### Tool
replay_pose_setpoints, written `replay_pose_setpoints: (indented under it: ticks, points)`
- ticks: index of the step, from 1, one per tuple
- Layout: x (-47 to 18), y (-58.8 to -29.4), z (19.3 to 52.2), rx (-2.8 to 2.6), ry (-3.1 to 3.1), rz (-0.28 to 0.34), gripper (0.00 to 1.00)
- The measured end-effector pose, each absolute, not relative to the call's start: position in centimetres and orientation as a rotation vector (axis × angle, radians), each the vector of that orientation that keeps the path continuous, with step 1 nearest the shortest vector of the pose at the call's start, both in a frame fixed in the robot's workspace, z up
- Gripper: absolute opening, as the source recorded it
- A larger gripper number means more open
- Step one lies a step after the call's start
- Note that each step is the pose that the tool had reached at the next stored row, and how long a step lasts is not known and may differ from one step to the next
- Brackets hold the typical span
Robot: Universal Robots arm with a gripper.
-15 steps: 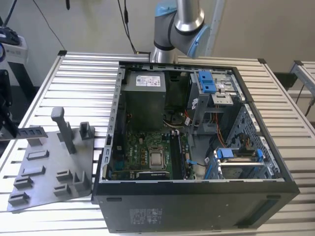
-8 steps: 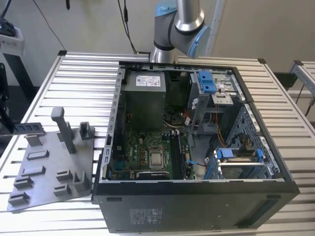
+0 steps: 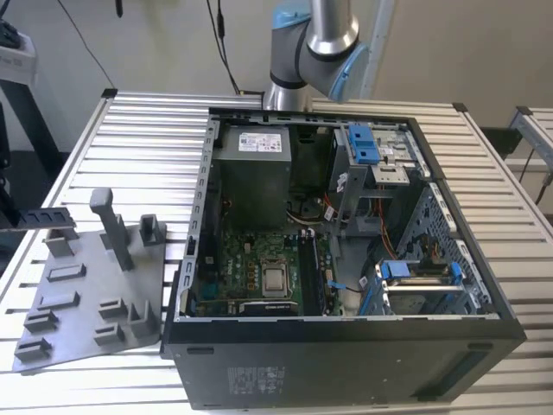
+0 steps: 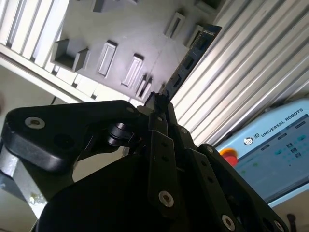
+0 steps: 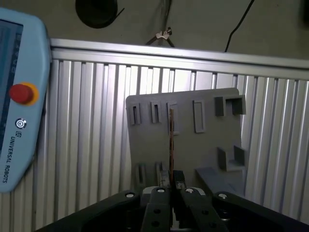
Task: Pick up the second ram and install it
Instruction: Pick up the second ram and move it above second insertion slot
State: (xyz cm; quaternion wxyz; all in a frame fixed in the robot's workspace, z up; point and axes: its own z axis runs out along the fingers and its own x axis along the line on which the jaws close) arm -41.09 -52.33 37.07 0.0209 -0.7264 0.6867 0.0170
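The gripper (image 4: 159, 99) is shut tight on one end of the memory stick (image 4: 193, 53) in the second wrist view. The stick pokes out from between the two fingers, over the grey tray (image 4: 120, 29) with its little holders.

In the first wrist view the stick is seen from its thin edge, a straight line between the fingers. The tray sits behind it on the ribbed metal table (image 5: 91, 125). A light blue control pad (image 5: 19, 96) with a red button is near the table too.

In the exterior view the stick hangs flat over the tray's far corner, well apart from the open computer box (image 3: 346, 346). I cannot tell if it is clear of its holder.

I think picking up is the step in hand, and putting in is not yet done. That will call for lining the stick up with a free slot by the green board (image 3: 251, 259) and pushing straight down.
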Motion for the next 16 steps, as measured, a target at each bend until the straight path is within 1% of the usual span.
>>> replay_pose_setpoints:
  ticks: [10,16]
  points:
    - [-41.1,-52.3,38.4,-2.252,2.129,0.053,0.15]
    - [-41.1,-52.3,38.5,-2.252,2.129,0.053,0.15]
